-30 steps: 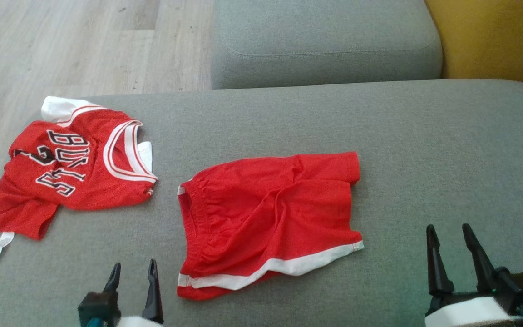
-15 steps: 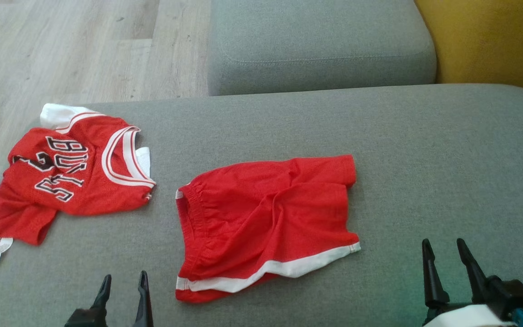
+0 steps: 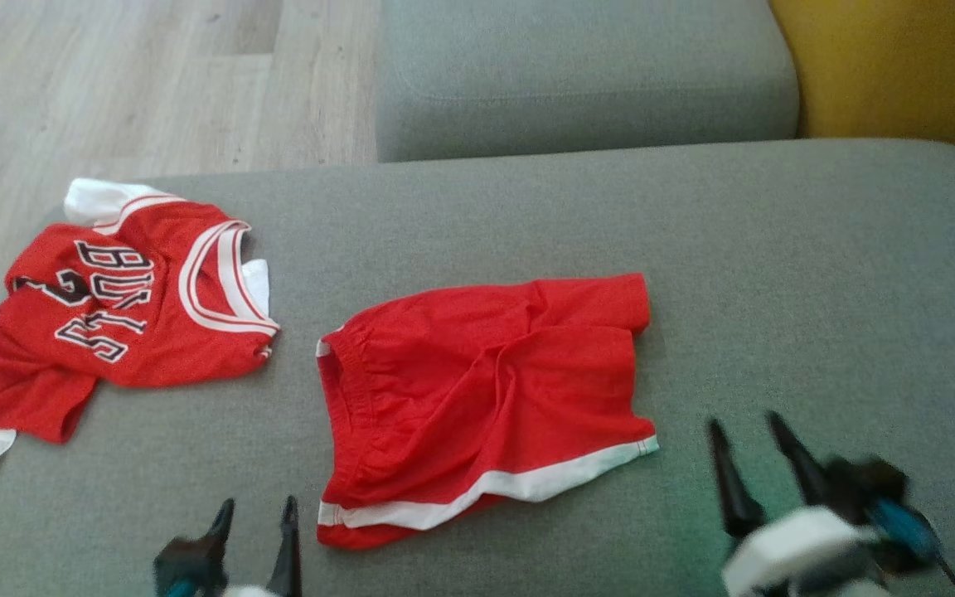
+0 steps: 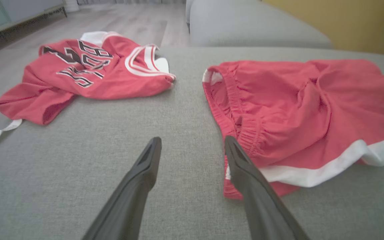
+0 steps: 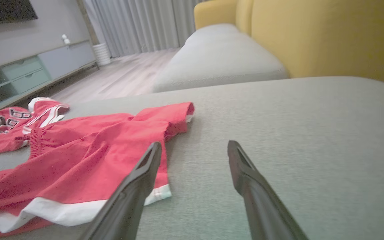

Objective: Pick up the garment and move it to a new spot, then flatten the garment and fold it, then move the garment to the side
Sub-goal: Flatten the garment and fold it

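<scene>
Swinging inward, the right gripper (image 3: 743,421) has neared the shorts (image 3: 486,398); the left gripper (image 3: 258,502) is moving toward them too, all fingers (image 4: 145,173) apart and empty, pickup likely next

head: high, looking down | wrists: low, forward | shared: red shorts (image 3: 486,398)

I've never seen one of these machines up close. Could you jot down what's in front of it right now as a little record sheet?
Surface: grey sofa cushion
Middle item: red shorts, white hem, rumpled, not folded
Left item: red jersey with black-and-white lettering, crumpled, apart from the shorts
Left gripper: open, beside the shorts' waistband end, holding nothing
Right gripper: open, just right of the hem, holding nothing
Background: wooden floor, yellow backrest
</scene>
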You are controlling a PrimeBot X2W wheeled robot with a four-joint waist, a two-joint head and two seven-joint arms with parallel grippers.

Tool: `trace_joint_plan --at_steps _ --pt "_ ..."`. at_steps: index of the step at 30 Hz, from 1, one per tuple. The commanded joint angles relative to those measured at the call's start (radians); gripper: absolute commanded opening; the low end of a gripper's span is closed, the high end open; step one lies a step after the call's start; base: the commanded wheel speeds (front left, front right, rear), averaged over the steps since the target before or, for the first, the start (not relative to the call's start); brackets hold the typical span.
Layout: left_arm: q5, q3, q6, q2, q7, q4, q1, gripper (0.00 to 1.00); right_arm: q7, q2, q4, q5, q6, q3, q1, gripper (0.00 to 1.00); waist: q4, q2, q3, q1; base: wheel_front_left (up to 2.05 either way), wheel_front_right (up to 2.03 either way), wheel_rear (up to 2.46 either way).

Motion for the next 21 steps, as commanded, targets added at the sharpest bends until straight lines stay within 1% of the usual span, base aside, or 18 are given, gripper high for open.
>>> trace_joint_plan --at_steps 1,2,4,7,10,15,21 --pt "0.016 0.016 -0.001 0.01 0.064 -0.023 -0.094 1.0 0.089 -0.02 -0.034 0.016 0.008 0.068 -0.109 1.0 -0.005 0.0 0.019 0.0 0.0 0.0 0.0" --pt "0.016 0.016 -0.001 0.01 0.064 -0.023 -0.094 1.0 0.089 -0.02 -0.034 0.016 0.008 0.068 -0.109 1.0 -0.005 0.0 0.019 0.0 0.0 0.0 0.0" --pt "0.017 0.005 0.003 0.014 0.144 -0.022 -0.113 1.0 0.193 -0.041 -0.015 0.023 0.008 0.118 -0.15 1.0 -0.006 0.0 0.035 0.0 0.0 0.0 0.0" --pt "0.012 -0.014 -0.002 0.023 0.258 -0.04 -0.128 1.0 0.326 -0.069 0.024 0.037 0.008 0.196 -0.205 1.0 -0.004 0.0 0.06 0.0 0.0 0.0 0.0" --pt "-0.004 -0.023 -0.013 0.027 0.328 -0.069 -0.142 1.0 0.414 -0.088 0.052 0.06 0.008 0.247 -0.241 1.0 0.006 0.0 0.09 0.0 0.0 0.0 0.0" --pt "-0.039 -0.033 -0.03 0.023 0.398 -0.105 -0.147 1.0 0.462 -0.11 0.079 0.083 0.008 0.268 -0.266 1.0 0.016 0.0 0.121 0.0 0.0 0.0 0.0" --pt "-0.058 -0.037 -0.04 0.026 0.426 -0.121 -0.156 1.0 0.464 -0.115 0.108 0.085 0.008 0.274 -0.295 1.0 0.021 0.0 0.143 0.0 0.0 0.0 0.0"
